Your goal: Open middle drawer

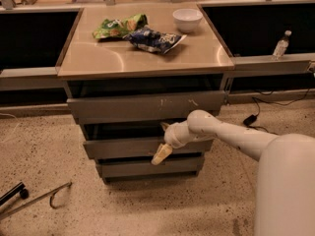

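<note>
Pulling step: the gripper (162, 149) is hanging at the front of the middle drawer (123, 148), near its top edge and a little right of centre, so the task is looking to be at the take-hold-and-draw stage.
Gripper state: it is spread, not pressed together or pinching the panel.
Arm: the white arm (231, 134) is reaching in from the right, crossing below the top drawer (128, 106).
Middle drawer, place: it is sitting between the scratched top drawer and the narrow bottom drawer (142, 167), under the worktop (147, 63), with a dark gap showing above it.
Middle drawer, facing: its flat front is facing out toward the camera.
Long axis: the front is running left to right, parallel to the worktop's front edge.
Next move: a firm hold on the top edge is likely needed, then a straight pull outward, square to that long axis, so the tray is not jamming.
Watch: the arm is passing close under the top drawer, so lifting during the pull is risking a bump.
</note>
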